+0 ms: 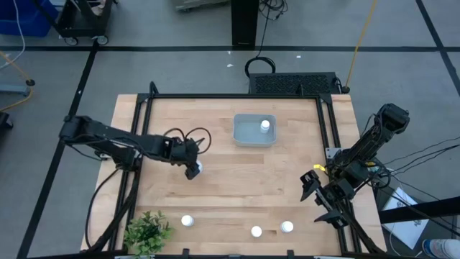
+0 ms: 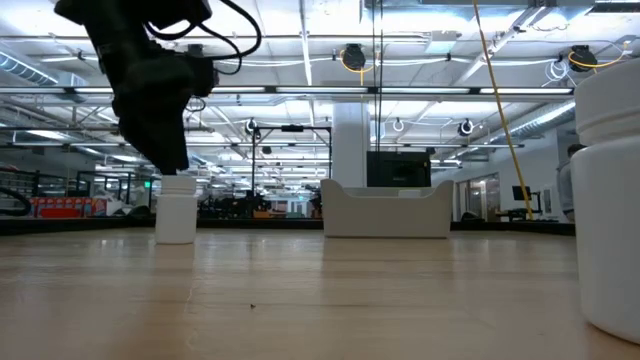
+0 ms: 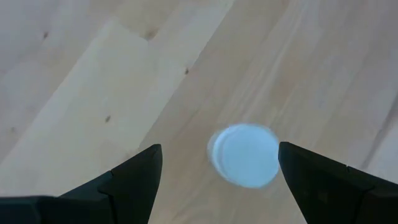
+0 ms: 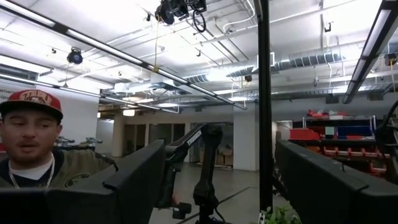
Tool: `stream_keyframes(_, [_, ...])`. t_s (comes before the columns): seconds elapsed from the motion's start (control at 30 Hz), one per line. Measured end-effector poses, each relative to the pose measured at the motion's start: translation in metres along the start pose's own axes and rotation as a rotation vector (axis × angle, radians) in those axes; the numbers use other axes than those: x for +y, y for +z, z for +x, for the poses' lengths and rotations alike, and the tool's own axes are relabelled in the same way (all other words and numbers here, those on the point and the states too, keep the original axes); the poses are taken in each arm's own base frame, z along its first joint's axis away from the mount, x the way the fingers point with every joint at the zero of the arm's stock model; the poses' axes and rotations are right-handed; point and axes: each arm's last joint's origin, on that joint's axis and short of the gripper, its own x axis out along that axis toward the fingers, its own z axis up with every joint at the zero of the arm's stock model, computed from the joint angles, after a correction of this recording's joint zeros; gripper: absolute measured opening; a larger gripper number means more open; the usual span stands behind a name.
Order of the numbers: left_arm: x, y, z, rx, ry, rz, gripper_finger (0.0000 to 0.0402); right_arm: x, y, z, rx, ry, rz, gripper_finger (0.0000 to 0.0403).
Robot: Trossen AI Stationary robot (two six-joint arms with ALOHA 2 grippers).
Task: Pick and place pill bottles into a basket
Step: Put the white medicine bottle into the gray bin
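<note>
1. Five pill bottles are counted: one (image 1: 265, 125) in the basket (image 1: 244, 135), three (image 1: 256, 231) at six o'clock.
2. The fifth (image 1: 198, 167) is straddled, ungripped, by the left gripper (image 1: 192, 170), jaws wide.
3. The right gripper (image 1: 313, 193) is parked at four o'clock, open, empty.

Desk (image 1: 230, 180): pale blond wood, lengthwise plank grain, small dark knots, black frame rails
Pill bottles: white throughout; one in the basket (image 1: 265, 125), one under the left tool (image 1: 198, 168), three along the near edge (image 1: 187, 221) (image 1: 256, 231) (image 1: 287, 227)
Basket (image 1: 243, 134): opaque grey-blue
Left tool (image 1: 192, 171): black, matte
Right tool (image 1: 321, 201): black, with yellow tags near the wrist
Plant (image 1: 147, 232): green leaves
Floor (image 1: 180, 29): grey, black tape lines
Person's cap (image 4: 30, 98): red, with white lettering
</note>
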Motion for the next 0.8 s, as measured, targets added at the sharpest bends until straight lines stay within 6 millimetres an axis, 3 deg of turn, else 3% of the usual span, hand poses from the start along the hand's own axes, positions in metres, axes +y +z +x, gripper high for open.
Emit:
stream_keyframes(0.4, [-0.0065,0.0015,0.0090,0.003,-0.032,0.010,0.0328,0.0000,0.0000,0.0001,0.001,-0.002,0.001,0.0295])
stream_keyframes(0.8, [0.0018,0.0028,0.0085,0.023,0.003,0.021,0.0328,0.0000,-0.0005,0.0002,0.006,-0.003,0.007,0.0295])
